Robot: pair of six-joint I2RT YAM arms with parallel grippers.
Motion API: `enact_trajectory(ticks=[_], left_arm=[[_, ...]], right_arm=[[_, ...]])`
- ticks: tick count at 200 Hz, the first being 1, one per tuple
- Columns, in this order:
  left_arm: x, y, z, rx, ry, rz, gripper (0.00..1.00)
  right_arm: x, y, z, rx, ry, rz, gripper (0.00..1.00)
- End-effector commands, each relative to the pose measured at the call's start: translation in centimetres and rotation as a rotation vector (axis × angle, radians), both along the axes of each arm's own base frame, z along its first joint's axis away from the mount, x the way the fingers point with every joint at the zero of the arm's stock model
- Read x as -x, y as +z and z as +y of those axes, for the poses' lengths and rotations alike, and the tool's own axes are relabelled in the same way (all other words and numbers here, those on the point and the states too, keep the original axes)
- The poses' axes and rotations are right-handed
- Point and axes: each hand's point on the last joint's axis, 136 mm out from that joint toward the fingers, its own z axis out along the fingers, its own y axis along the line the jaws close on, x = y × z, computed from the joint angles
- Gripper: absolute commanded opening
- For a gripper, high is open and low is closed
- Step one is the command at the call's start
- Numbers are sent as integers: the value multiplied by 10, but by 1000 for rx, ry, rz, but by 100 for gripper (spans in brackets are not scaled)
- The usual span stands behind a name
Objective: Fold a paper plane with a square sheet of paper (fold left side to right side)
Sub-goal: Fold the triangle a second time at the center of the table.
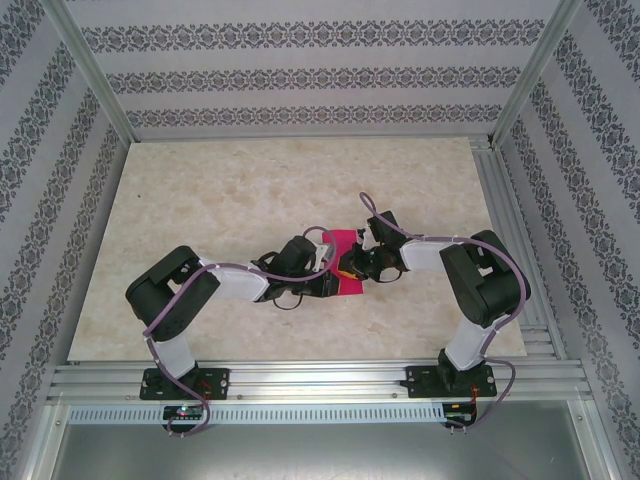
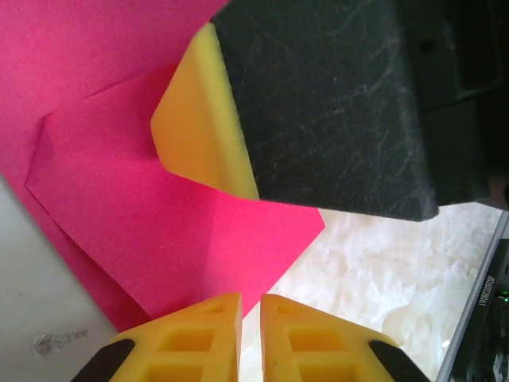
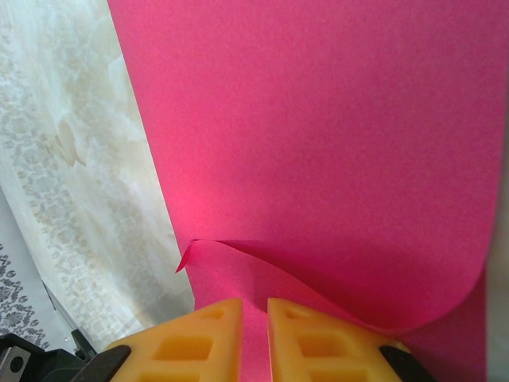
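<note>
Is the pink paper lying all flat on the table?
No, the sheet of paper bends over in a rounded curl close to the right hand.

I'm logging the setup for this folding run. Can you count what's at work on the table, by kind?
Pink paper: 1
Grippers: 2 (left gripper, right gripper)
Total: 3
</note>
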Motion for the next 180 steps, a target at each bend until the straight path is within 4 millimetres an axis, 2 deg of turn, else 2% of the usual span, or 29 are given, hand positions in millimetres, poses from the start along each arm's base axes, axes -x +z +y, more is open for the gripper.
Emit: enact_trajectory(ticks=[1, 63, 99, 122, 147, 180], left_arm=[[-10, 1, 1, -22, 12, -35, 16], [-5, -25, 11, -100, 11, 5, 16], [4, -39, 22, -170, 10, 20, 15], [7, -43, 28, -196, 16, 23, 15], [10, -45, 29, -218, 11, 19, 15], [11, -46, 29, -228, 10, 13, 15]], right_arm=[[11, -7, -3, 26, 1, 39, 17], [8, 0, 0, 14, 9, 27, 17], [-5, 29, 4, -15, 14, -36, 17], [-3, 42, 1, -3, 20, -56, 16], [10, 35, 3, 3, 35, -9, 10], [19, 20, 6, 13, 35, 30, 5]])
